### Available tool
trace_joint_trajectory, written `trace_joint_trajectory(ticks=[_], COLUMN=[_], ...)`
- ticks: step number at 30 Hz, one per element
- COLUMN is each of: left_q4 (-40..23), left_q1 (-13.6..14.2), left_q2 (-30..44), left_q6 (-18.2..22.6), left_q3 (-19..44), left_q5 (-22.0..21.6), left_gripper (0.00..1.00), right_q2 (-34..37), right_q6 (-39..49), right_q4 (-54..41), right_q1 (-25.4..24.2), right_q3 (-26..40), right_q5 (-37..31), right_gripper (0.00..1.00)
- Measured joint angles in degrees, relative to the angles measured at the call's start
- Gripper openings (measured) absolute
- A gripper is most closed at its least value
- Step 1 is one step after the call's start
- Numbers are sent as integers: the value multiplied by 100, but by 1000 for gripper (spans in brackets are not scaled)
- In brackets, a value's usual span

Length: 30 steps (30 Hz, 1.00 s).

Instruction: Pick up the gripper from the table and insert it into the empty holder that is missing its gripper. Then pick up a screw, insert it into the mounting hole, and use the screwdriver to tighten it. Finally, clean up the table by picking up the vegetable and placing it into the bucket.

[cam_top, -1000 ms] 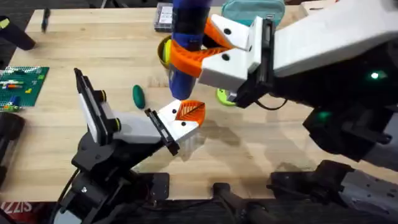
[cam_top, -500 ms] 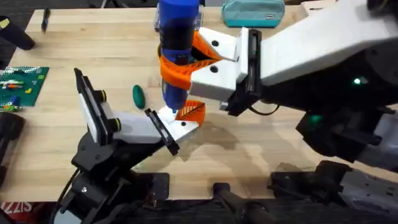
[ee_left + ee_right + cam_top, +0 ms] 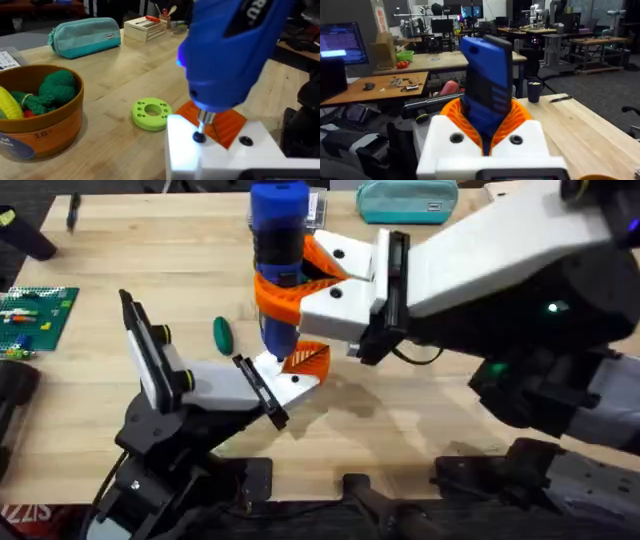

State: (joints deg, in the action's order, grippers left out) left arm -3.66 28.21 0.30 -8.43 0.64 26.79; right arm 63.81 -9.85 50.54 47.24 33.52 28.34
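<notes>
My right gripper (image 3: 280,288), white with orange claw fingers, is shut on the blue screwdriver (image 3: 278,250), holding it upright. In the left wrist view the screwdriver's tip (image 3: 201,122) rests on a dark screw (image 3: 199,137) in the white holder (image 3: 220,155). That holder (image 3: 285,380) sits at the end of my left arm (image 3: 165,395), with the small orange ribbed gripper (image 3: 309,358) seated in it. The dark green vegetable (image 3: 222,333) lies on the table just left of the holder. An orange-brown bucket (image 3: 47,127) holds knitted vegetables.
A lime green ring (image 3: 151,114) lies on the table between the bucket and the holder. At the table's far edge are a teal pouch (image 3: 405,200) and a small wooden box (image 3: 147,28). A green board (image 3: 35,315) sits at the left edge.
My right arm has carried the screwdriver left and down, from above the table onto the holder. In the last half second it barely shifted. The left arm and the vegetable stayed put.
</notes>
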Motion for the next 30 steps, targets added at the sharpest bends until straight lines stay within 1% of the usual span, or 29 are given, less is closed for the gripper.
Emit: trace_joint_trajectory(ticks=[26, 30], left_q4=[0, 0], left_q1=[0, 0], left_q2=[2, 0], left_q6=[-2, -2], left_q3=[0, 0], left_q5=[-2, 0], left_gripper=[8, 8], right_q2=[2, 47], right_q6=[0, 0], right_q4=[4, 175], right_q1=[0, 2], right_q3=[0, 0], right_q5=[-2, -2], right_gripper=[54, 54])
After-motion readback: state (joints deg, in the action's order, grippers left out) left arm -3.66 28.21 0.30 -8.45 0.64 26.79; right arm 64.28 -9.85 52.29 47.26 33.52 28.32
